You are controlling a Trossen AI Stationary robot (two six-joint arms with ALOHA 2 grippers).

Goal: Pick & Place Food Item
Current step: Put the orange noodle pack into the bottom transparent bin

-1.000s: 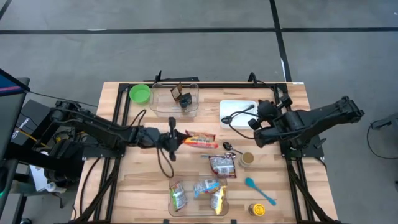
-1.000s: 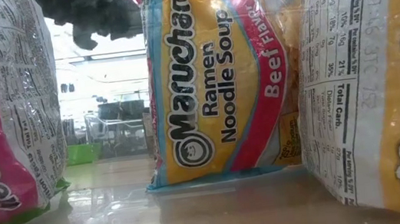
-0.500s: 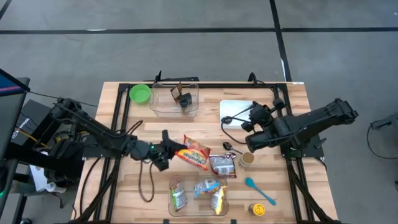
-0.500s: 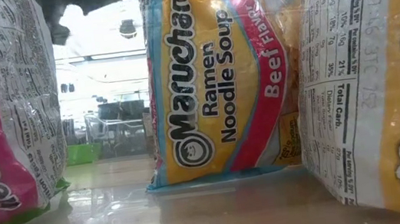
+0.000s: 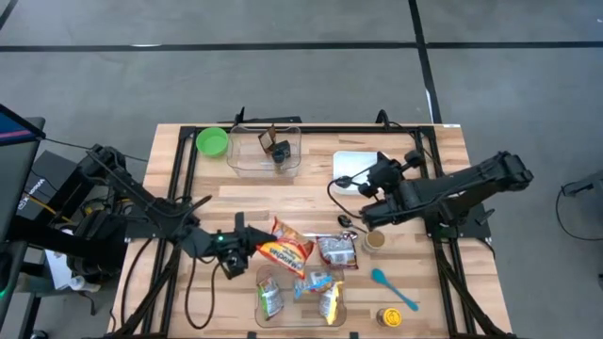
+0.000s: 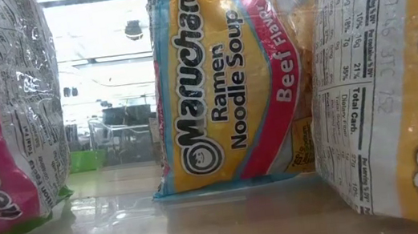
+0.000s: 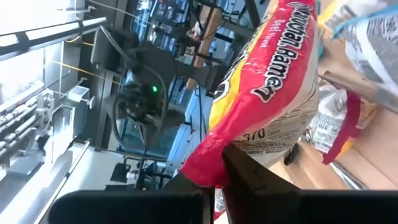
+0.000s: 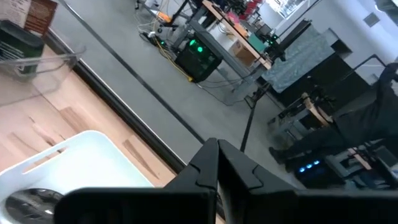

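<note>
red-and-yellow ramen packet pinched in left hand, swung since a second ago from mid-desk toward the near clear bin; drop looks imminent. right hand closed, empty, crept left above spoon.
</note>
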